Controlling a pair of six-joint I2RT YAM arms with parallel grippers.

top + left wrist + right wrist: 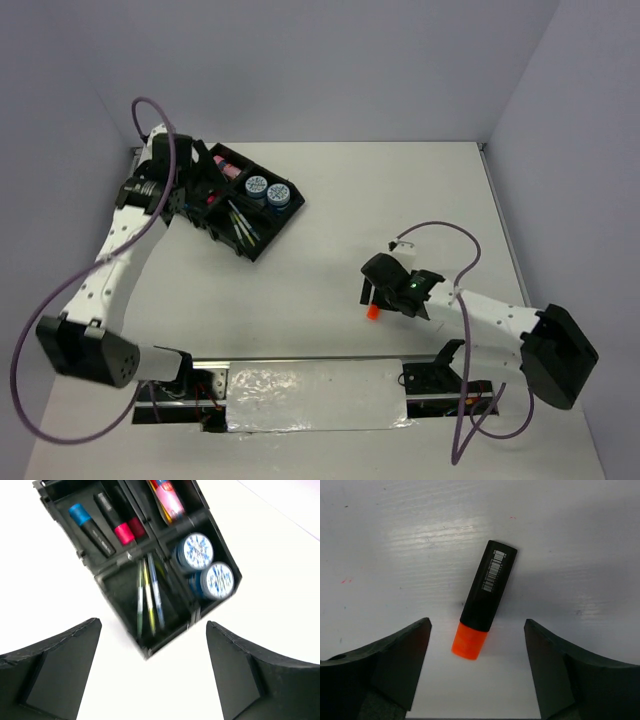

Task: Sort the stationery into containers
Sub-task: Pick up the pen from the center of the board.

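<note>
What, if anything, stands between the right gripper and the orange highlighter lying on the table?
Nothing visible does. In the right wrist view the orange highlighter lies alone on the white table, in line with the gap of the open right gripper, and no other item is near it.

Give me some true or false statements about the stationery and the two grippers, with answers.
1. The orange highlighter lies on the table, outside the tray. True.
2. The right gripper is shut on the highlighter. False: it is open, the highlighter untouched below it.
3. Both round blue tubs sit in one tray compartment. True.
4. The thin pens share the tubs' compartment. False: they lie in the compartment beside it.
5. The left gripper holds a pen. False: it is open and empty.
</note>
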